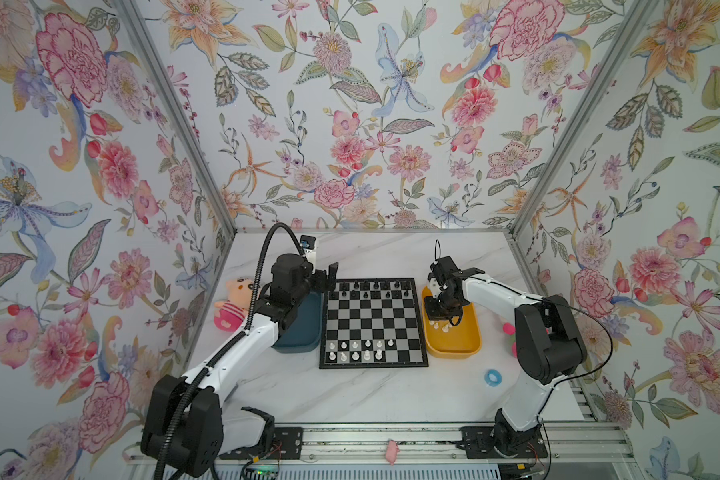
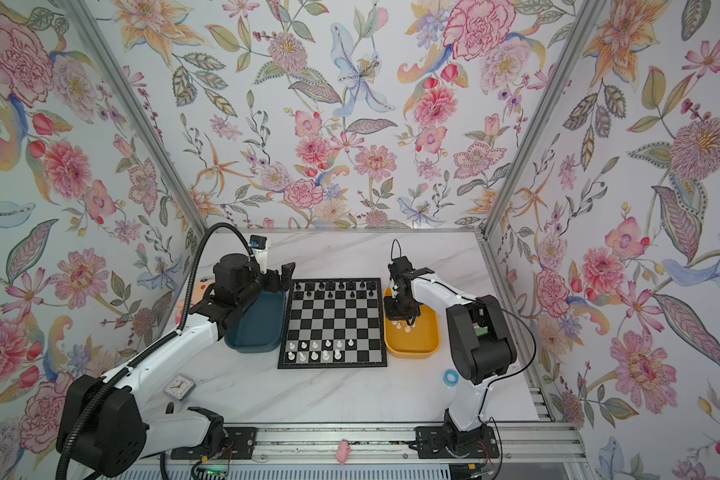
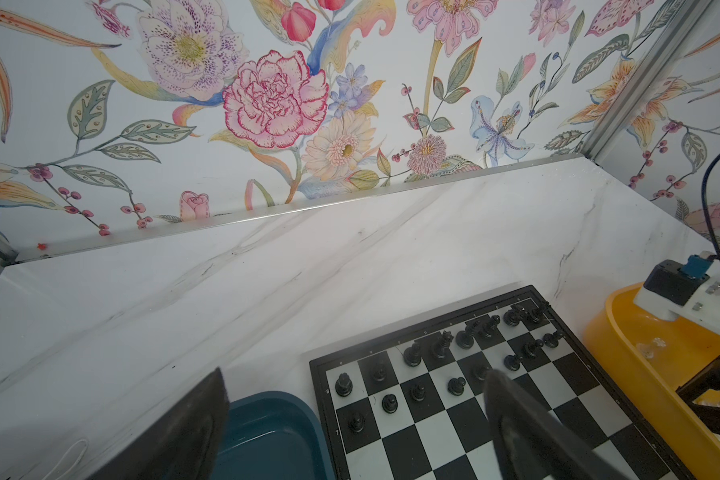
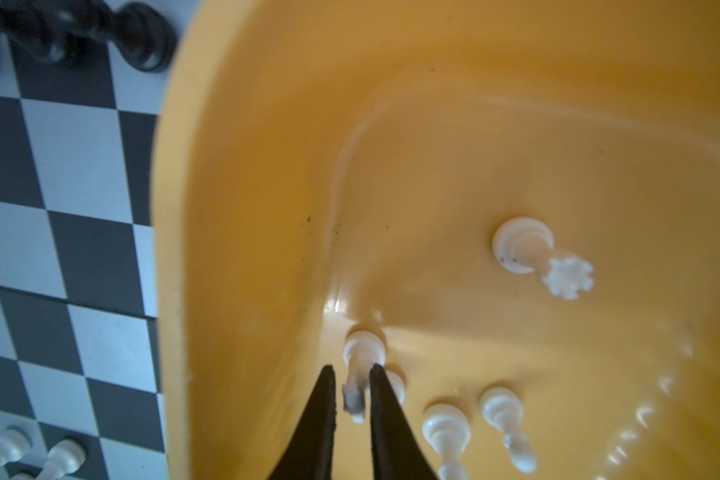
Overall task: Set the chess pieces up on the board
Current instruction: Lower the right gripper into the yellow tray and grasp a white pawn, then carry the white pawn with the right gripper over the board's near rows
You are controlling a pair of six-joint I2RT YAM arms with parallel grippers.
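Closing: right gripper (image 4: pixel 352 367), jaws nearly together, not yet pinched on a white chess piece (image 4: pixel 356 395) at lower centre of the right wrist view.
Piece location: inside the yellow tray (image 4: pixel 233 208), base seemingly on the tray floor, near the wall that faces the board (image 1: pixel 373 322).
Long axis: from the base, just beyond the fingertips, back to a head sunk between the fingers; upright or leaning, impossible to tell.
Neighbours: one white base half hidden behind a finger, touching or just beside; a further white piece (image 4: pixel 445 424) near, lower right; white queen (image 4: pixel 528 249) well apart, upper right.
Nearer arm: right, already down in the tray.
Left gripper (image 3: pixel 356 371): fingers spread wide, empty, hanging by the board's far-left corner over the teal tray (image 1: pixel 304 336).
Board state: white chessmen (image 1: pixel 355 351) on the left of the two near rows, right-hand squares bare; black chessmen (image 1: pixel 371 286) on the far rows.
Next, probably: straight lift, then a carry leftward in a top view to a bare near-right square.
Risk: dragging the hidden neighbour along.
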